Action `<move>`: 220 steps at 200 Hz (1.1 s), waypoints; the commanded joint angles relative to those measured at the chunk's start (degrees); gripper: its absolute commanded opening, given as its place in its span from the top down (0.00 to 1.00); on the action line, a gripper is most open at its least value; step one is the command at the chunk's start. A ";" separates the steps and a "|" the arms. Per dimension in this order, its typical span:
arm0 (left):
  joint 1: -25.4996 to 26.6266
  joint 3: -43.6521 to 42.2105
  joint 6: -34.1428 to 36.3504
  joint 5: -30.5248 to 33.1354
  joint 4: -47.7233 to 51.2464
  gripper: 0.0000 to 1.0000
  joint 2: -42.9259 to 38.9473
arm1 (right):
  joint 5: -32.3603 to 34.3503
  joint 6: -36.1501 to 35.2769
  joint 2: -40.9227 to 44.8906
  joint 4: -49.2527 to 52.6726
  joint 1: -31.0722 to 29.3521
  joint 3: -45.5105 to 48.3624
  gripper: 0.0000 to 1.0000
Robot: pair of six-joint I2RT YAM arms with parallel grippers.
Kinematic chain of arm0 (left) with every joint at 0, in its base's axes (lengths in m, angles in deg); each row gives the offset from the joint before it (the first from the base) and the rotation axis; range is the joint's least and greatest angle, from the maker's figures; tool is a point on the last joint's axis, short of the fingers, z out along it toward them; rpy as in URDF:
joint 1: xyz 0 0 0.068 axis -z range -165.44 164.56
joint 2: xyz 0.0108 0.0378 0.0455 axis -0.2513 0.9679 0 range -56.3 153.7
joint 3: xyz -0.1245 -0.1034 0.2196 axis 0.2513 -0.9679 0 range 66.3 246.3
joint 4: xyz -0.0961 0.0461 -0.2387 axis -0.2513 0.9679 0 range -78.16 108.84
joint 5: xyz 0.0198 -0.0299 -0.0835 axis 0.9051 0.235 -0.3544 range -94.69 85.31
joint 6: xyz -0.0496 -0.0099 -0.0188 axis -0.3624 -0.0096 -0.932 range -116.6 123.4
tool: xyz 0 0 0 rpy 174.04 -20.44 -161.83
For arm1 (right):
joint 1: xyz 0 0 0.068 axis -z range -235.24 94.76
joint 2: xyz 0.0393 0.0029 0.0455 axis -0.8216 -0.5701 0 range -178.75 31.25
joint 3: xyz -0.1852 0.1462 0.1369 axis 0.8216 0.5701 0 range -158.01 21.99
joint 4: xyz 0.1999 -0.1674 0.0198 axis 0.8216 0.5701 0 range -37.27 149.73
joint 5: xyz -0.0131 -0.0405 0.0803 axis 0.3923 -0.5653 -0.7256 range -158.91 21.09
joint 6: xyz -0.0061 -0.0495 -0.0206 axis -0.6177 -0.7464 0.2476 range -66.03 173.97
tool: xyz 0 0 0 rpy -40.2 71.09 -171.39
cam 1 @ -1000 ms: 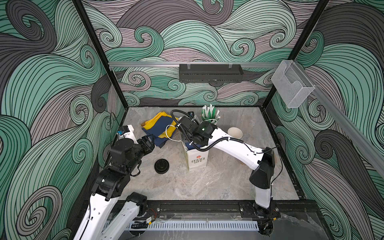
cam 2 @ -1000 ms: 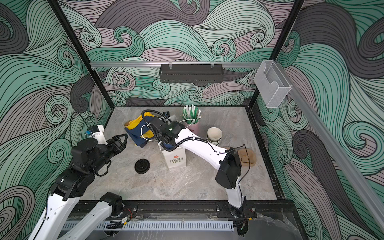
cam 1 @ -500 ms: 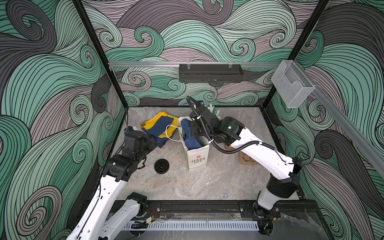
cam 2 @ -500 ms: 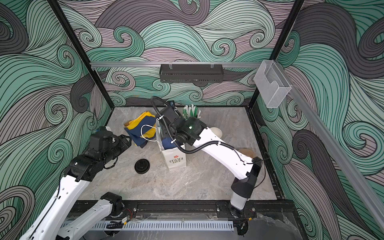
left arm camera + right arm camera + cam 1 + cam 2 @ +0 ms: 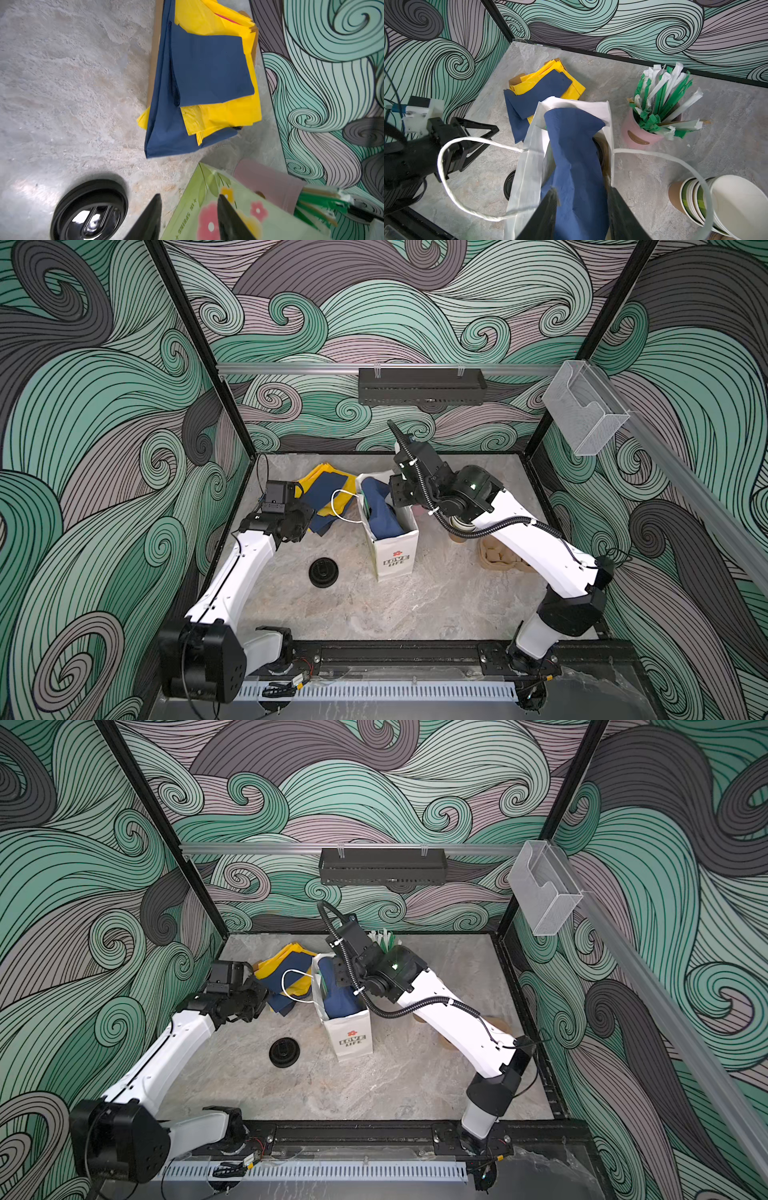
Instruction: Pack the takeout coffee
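Of the takeout coffee point(image 5: 597, 149) I see only a sliver of black lid down inside the white paper bag point(image 5: 392, 556), beneath the navy napkin point(image 5: 577, 158) that stands up out of it; how many cups sit in there I cannot count. My right gripper point(image 5: 582, 189) hangs over the bag's mouth with its jaws apart and that napkin filling the gap, and I cannot tell whether they pinch it. My left gripper point(image 5: 189, 195) stands parted with nothing in the gap, near the bag's green flowered side; in both top views it is hard to pick out under my wrist. In those views my right forearm hides most of the stack of lidless cups point(image 5: 695, 199) and part of a brown pulp tray point(image 5: 500, 560). The nested cups are too close to count, and so are the loose black lids point(image 5: 323, 571) piled on the table.

The table point(image 5: 415, 605) is grey, stone-veined, boxed in by walls point(image 5: 374, 302) of teal, mauve and grey swirls with black posts. A black rack point(image 5: 422, 386) and a silver-grey mesh holder point(image 5: 582, 414) hang on rails.

By count: one bag with two white rope handles point(image 5: 439, 166), one pink cup of wrapped straws point(image 5: 639, 133), one heap of yellow and navy napkins point(image 5: 322, 493), two arms
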 commanded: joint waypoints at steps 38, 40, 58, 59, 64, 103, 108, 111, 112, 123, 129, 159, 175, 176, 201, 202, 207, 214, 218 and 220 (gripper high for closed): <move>-5.38 12.18 7.00 -6.91 -3.05 0.48 17.95 | 0.37 -2.51 2.79 -0.68 1.95 0.01 0.57; -5.52 12.86 7.21 -7.25 -2.74 0.48 18.59 | 0.37 -2.51 2.87 -0.67 1.96 0.05 0.57; -6.12 16.00 8.42 -8.06 -1.92 0.46 22.88 | 0.31 -2.71 3.27 -0.84 2.43 0.61 0.57; -6.12 16.10 8.42 -8.05 -2.00 0.46 22.97 | 0.36 -2.71 3.28 -0.82 2.44 0.64 0.57; -6.21 16.35 8.34 -7.90 -2.15 0.46 23.76 | 0.36 -2.71 3.50 -0.90 2.68 0.80 0.57; -6.48 18.78 6.60 -6.12 -0.26 0.42 27.01 | 0.58 -2.67 4.93 -1.59 3.84 2.48 0.57; -6.47 18.99 6.33 -6.03 -0.08 0.41 27.23 | 0.66 -2.63 5.07 -1.70 4.02 2.78 0.57; -6.48 19.08 6.23 -6.02 0.01 0.41 27.39 | 0.73 -2.62 5.23 -1.78 4.11 2.94 0.57; -6.48 19.13 6.27 -6.02 0.02 0.41 27.42 | 0.74 -2.58 5.26 -1.82 4.15 3.04 0.57; -6.39 19.23 5.98 -6.02 0.25 0.41 27.74 | 0.75 -2.48 5.70 -2.04 4.37 3.67 0.57; -6.31 19.23 5.88 -5.85 0.51 0.41 27.79 | 0.67 -2.42 5.94 -2.12 4.53 3.90 0.56; -6.04 18.33 5.26 -5.58 1.65 0.38 28.30 | 0.72 -2.32 6.67 -2.79 5.03 5.14 0.56; -5.92 18.03 5.25 -5.40 1.62 0.37 28.48 | 0.75 -2.26 6.88 -2.80 5.24 5.41 0.56; -5.93 17.99 5.21 -5.40 1.62 0.37 28.49 | 0.75 -2.27 6.97 -2.82 5.24 5.46 0.56; -5.86 18.39 5.25 -5.40 1.65 0.35 28.58 | 0.75 -1.96 7.40 -2.76 5.34 6.10 0.56; -5.86 18.39 5.25 -5.40 1.59 0.35 28.63 | 0.75 -1.94 7.41 -2.80 5.34 6.16 0.56; -5.86 18.43 5.26 -5.49 1.34 0.35 28.76 | 0.73 -1.89 7.50 -2.75 5.34 6.28 0.56; -5.86 18.54 5.34 -5.73 1.05 0.35 29.13 | 0.75 -1.71 7.65 -2.75 5.34 6.47 0.56; -5.86 18.71 5.38 -5.92 0.92 0.36 29.36 | 0.76 -1.63 7.81 -2.75 5.29 6.63 0.56; -5.86 18.80 5.35 -5.99 0.92 0.36 29.51 | 0.82 -1.61 7.77 -2.81 5.33 6.69 0.56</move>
